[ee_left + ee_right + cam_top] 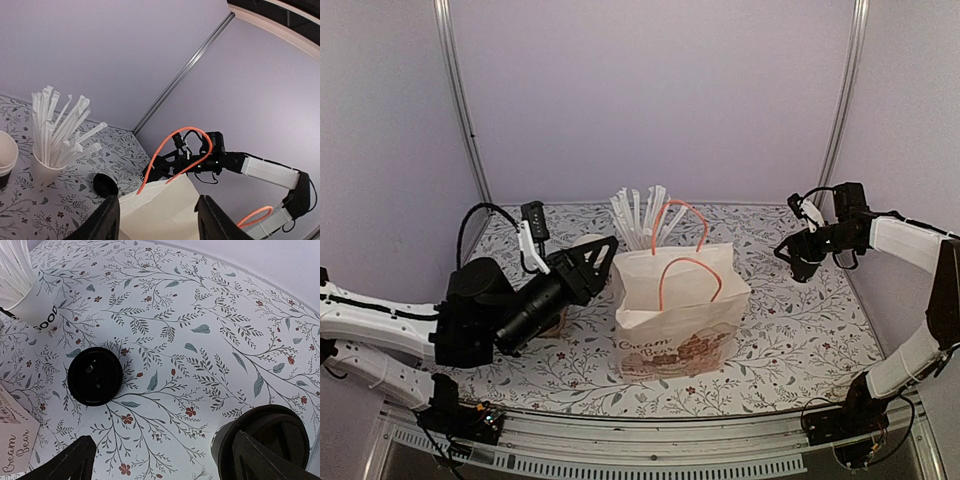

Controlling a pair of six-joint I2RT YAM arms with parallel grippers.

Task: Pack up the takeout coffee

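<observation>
Lid [95, 376], probably, plain from right wrist, behind bag [680, 320] overhead; left end effector [157, 205] parted, right end effector [162, 452] wide.

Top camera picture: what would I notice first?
The white paper bag with orange handles stands in the middle of the table. Behind it is a white cup bristling with wrapped straws. The black left hand hovers open just beside the bag's left edge.

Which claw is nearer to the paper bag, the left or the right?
Left. The left claw is right at the top edge of the paper bag, on its left side. The right claw hangs off to the bag's right, clearly apart from it.
</observation>
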